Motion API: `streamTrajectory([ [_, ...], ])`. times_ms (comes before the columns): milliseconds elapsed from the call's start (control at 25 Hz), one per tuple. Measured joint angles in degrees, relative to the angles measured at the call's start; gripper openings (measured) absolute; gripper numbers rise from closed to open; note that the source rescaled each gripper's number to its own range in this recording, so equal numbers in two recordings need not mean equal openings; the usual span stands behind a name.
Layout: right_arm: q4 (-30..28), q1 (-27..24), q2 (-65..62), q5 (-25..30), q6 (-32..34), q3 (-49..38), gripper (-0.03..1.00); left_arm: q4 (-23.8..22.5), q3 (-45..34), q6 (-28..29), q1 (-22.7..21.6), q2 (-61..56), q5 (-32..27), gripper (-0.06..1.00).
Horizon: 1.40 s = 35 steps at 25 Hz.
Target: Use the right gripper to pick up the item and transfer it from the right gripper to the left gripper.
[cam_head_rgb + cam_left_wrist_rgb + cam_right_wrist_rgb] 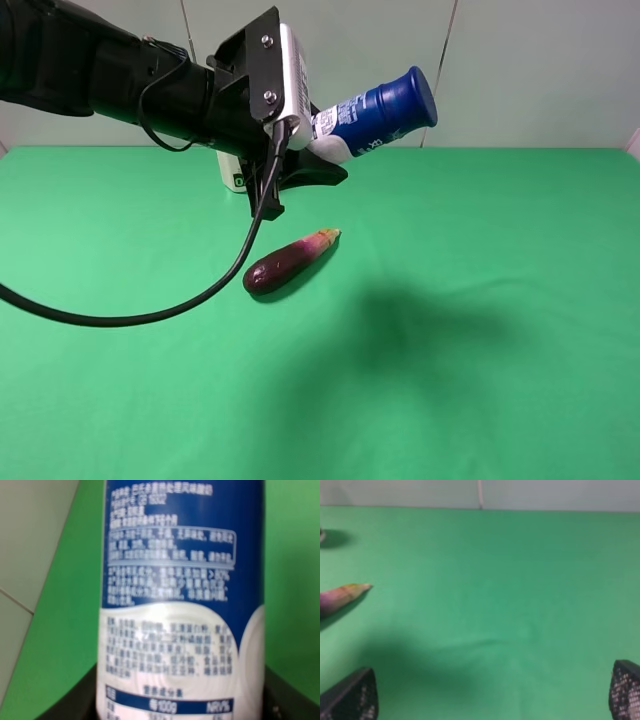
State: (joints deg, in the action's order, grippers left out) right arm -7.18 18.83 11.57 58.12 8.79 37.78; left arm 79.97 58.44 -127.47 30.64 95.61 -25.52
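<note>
Above the far edge of the bench [520, 380], left of centre, left hand [318, 150]: clenched on the bottle [385, 112] at its white lower body, raised clear of the surface.
Cable [150, 315]: black, loops from the left hand down low over the left side of the bench; whether it touches is unclear.
White container [232, 172]: near the far edge, mostly hidden behind the left hand; a green mark shows.
Eggplant [290, 262]: purple, lying on the bench just left of centre, pale tip toward the far right corner.
Bottle: in the air, tilted, dark-blue cap up and toward the right edge; its blue label with white print fills the left wrist view.
Right hand [487, 692]: released, mesh-textured fingertips wide apart, only green bench between them.
</note>
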Motion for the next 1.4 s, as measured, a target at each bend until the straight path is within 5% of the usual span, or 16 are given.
streamTrajectory([
  [440, 2.5, 0.0, -4.8, 1.1, -0.4, -9.2, 1.00, 2.0, 0.0, 0.0, 0.0, 0.0, 0.0, 0.00],
  [1200, 1.2, 0.0, -4.8, 0.7, -1.4, -9.5, 1.00, 2.0, 0.0, 0.0, 0.0, 0.0, 0.0, 0.00],
  [1400, 1.4, -4.5, -6.3, 0.6, -1.6, -9.6, 1.00, 2.0, 0.0, 0.0, 0.0, 0.0, 0.0, 0.00],
])
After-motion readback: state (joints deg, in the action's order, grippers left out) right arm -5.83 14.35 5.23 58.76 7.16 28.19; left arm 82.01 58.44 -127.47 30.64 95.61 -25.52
